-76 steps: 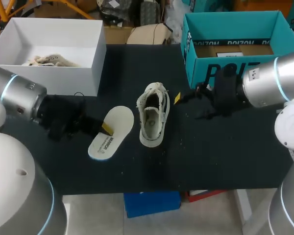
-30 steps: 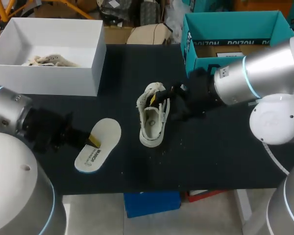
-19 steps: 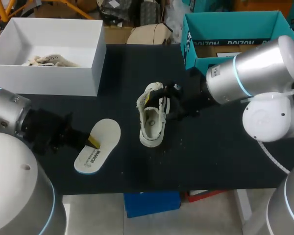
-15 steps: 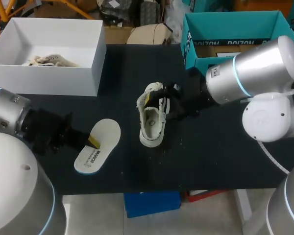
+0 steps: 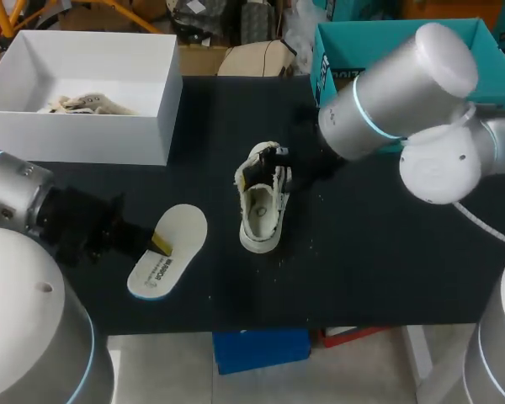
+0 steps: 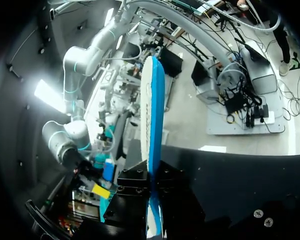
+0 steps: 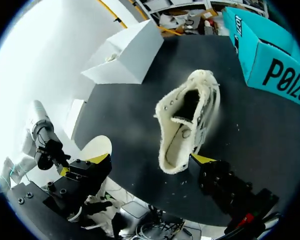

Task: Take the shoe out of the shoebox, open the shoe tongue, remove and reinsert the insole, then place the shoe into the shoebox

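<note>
A cream shoe (image 5: 259, 210) lies on its sole in the middle of the black table, opening upward. My right gripper (image 5: 265, 164) hangs over its far end. In the right wrist view the shoe (image 7: 185, 120) sits ahead of the open right gripper (image 7: 150, 160), its near end between the yellow tips and not clamped. The white insole (image 5: 175, 246) lies front left of the shoe, with my left gripper (image 5: 156, 242) shut on its edge. In the left wrist view the insole (image 6: 152, 110) shows edge-on, white over blue, pinched in the left gripper (image 6: 152, 182).
A white shoebox (image 5: 84, 139) stands at the back left with another cream shoe (image 5: 86, 105) inside. A teal box (image 5: 323, 59) stands at the back right, partly behind my right arm. Bare black table lies in front of the shoe.
My right arm swung in from the teal box, and its open gripper came over the shoe's far end. The left gripper first pulled the insole toward the front left, then kept still.
</note>
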`<state>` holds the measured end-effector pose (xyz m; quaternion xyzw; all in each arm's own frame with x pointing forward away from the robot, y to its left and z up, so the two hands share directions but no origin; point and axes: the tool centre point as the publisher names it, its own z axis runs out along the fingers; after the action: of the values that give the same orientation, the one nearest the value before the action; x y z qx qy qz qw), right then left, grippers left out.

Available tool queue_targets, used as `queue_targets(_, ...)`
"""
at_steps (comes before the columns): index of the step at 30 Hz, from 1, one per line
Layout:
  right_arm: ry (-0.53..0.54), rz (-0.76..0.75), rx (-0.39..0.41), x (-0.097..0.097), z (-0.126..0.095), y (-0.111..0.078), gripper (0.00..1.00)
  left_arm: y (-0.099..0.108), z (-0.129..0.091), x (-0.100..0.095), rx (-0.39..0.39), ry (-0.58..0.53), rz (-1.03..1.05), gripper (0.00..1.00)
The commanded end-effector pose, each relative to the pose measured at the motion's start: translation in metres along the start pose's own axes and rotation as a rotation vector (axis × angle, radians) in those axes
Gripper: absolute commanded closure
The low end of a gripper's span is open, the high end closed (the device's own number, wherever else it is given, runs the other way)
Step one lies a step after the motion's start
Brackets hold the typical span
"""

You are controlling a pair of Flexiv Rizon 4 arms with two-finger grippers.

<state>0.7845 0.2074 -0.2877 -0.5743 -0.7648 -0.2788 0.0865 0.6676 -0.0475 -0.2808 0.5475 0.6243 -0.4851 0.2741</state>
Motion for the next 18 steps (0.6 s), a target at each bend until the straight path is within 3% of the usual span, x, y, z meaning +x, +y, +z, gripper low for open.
queue_targets(1,-0.31,-0.156,0.033,0.008,-0.001,0.006,0.0,-0.001,0.001,0.0,-0.003,0.002,0.001,1.0)
queue_targets(9,-0.31,-0.156,0.033,0.008,-0.001,0.006,0.0,-0.001,0.001,0.0,-0.003,0.002,0.001,1.0)
queue_targets(14,-0.441,-0.265,0.044,0.008,0.008,0.01,0.0,-0.001,0.001,0.0,-0.003,0.002,0.001,1.0)
queue_targets(18,-0.464,-0.322,0.008,0.005,0.014,0.012,0.0,-0.001,0.001,0.0,-0.003,0.002,0.001,1.0)
